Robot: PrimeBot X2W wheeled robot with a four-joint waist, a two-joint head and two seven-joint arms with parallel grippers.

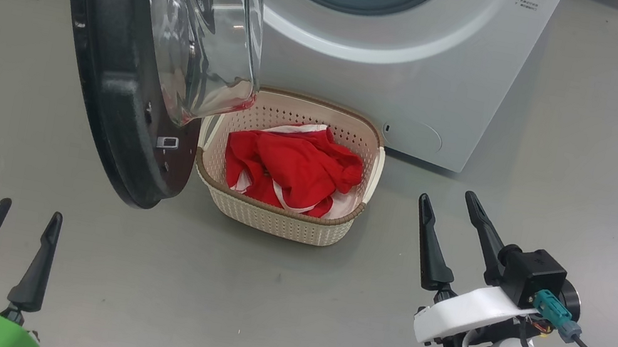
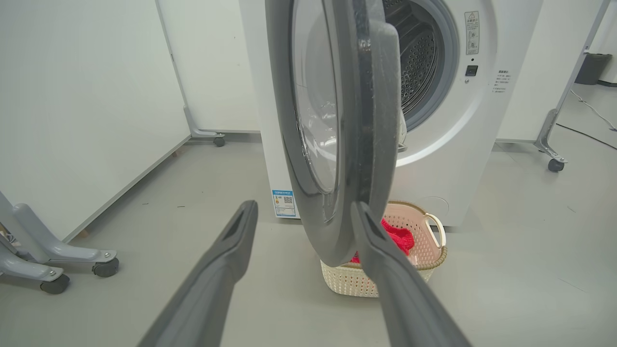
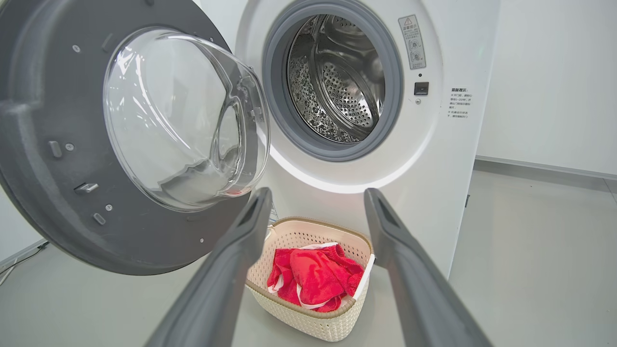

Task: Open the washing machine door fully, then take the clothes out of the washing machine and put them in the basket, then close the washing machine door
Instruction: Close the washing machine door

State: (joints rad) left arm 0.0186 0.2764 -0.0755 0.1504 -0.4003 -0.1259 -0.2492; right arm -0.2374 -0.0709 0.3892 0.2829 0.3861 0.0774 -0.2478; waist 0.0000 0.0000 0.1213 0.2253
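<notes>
Door (image 1: 105,75) rim nr basket (image 1: 274,225) edge

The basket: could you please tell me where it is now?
Centre of the head view: the basket sits on the floor before the washing machine, right of the open washing machine door, holding the clothes.

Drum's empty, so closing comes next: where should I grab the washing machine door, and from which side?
Grip the washing machine door on the free edge of its black rim, the part nearest the robot. It stands edge-on to the open left gripper, so those fingers could straddle the rim head-on. Avoid the glass bowl: bulging and smooth, probably no purchase.
</notes>
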